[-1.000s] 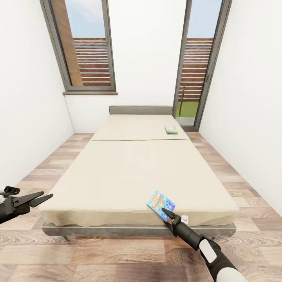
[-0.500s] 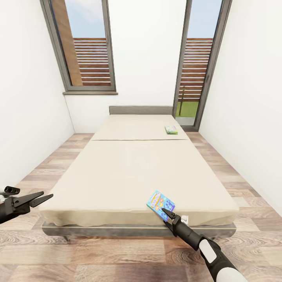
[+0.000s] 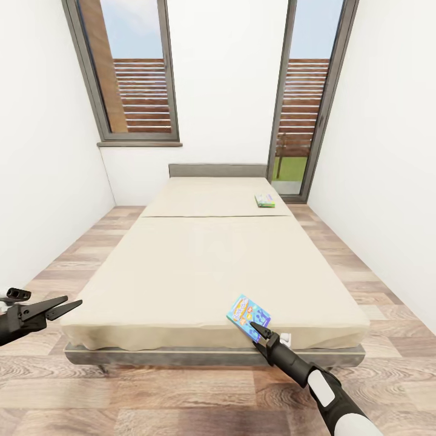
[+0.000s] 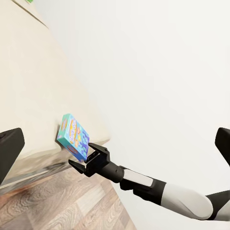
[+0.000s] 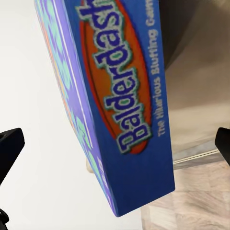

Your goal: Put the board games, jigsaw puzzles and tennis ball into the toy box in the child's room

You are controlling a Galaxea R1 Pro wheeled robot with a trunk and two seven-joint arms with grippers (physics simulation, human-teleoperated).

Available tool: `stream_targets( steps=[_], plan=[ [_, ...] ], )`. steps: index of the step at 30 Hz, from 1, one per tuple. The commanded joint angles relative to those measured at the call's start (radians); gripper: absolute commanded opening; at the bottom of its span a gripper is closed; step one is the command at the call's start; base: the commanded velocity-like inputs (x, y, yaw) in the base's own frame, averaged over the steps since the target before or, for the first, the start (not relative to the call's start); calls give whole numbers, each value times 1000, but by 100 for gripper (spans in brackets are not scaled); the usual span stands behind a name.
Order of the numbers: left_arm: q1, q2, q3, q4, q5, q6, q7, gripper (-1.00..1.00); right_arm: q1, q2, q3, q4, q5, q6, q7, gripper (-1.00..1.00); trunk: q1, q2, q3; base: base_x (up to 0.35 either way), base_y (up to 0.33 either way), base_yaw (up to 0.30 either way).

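Two board games lie on the beige bed (image 3: 194, 266). A blue "Balderdash" box (image 3: 248, 313) rests at the foot edge, right of centre. A green-edged box (image 3: 264, 200) sits far back near the headboard. My right gripper (image 3: 259, 333) is open at the blue box's (image 5: 120, 105) near corner, its fingers spread wide on either side of the box without touching it. The left wrist view shows this gripper (image 4: 79, 163) just below the box (image 4: 73, 136). My left gripper (image 3: 60, 307) hangs open and empty off the bed's left foot corner. The toy box and the table are out of view.
White walls close in on both sides, leaving strips of wood plank floor (image 3: 66, 260) beside the bed. A tall window (image 3: 130, 72) and a glass door (image 3: 303, 103) stand in the far wall behind the grey headboard (image 3: 217, 170).
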Motion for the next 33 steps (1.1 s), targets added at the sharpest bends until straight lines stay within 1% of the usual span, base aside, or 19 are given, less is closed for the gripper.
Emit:
stream_targets(
  steps=[1, 14, 28, 29, 33],
  plan=[
    [0, 0, 0, 0, -1, 11, -4, 100, -1, 1, -4, 0, -2, 7, 1, 100, 0, 0, -1, 0, 0, 0],
    [0, 0, 0, 1, -1, 11, -4, 100, -1, 1, -4, 0, -2, 7, 1, 100, 0, 0, -1, 63, -62, 0],
    [0, 0, 0, 1, -1, 11, -4, 100, -1, 2, -3, 0, -2, 7, -1, 100, 0, 0, -1, 9, -8, 0],
    [0, 0, 0, 1, -1, 11, -4, 100, -1, 2, -3, 0, -2, 7, -1, -100, 0, 0, -1, 0, 0, 0],
    [0, 0, 0, 1, -1, 11, -4, 100, -1, 2, -3, 0, -2, 7, -1, -100, 0, 0, -1, 0, 0, 0]
  ],
)
